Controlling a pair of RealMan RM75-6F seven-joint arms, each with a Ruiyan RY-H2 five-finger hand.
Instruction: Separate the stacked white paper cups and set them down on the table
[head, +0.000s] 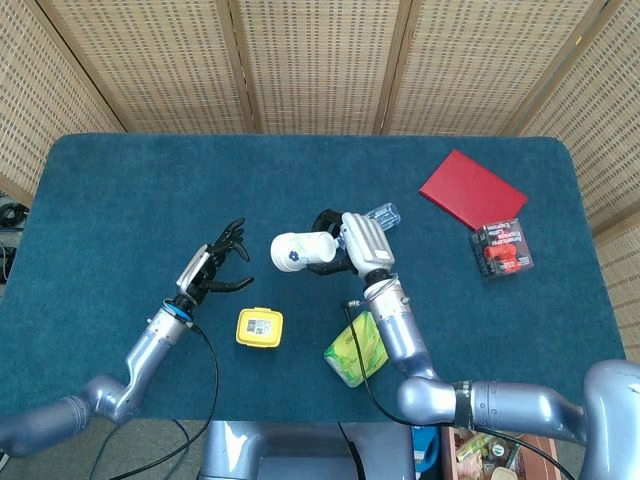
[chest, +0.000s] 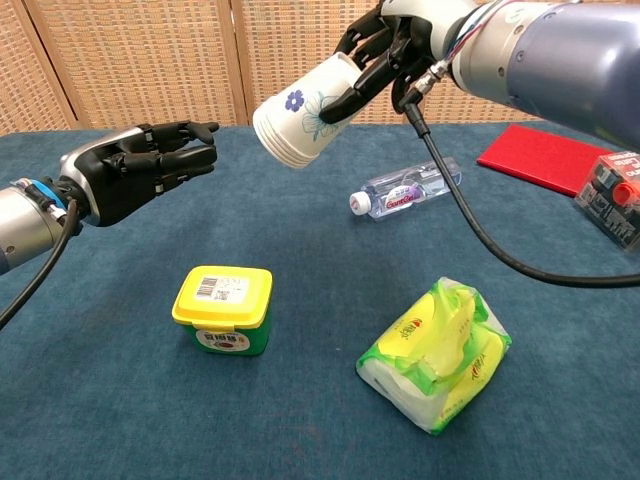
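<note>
Overhead, red book (head: 471, 189), chest view crops

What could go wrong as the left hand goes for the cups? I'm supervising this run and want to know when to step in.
The right hand holds the stacked cups tilted in mid-air, gripped only near the base; a pull from the open left hand might tug the whole stack loose. A dropped cup could land on the yellow-lidded tub or roll toward the water bottle.
</note>
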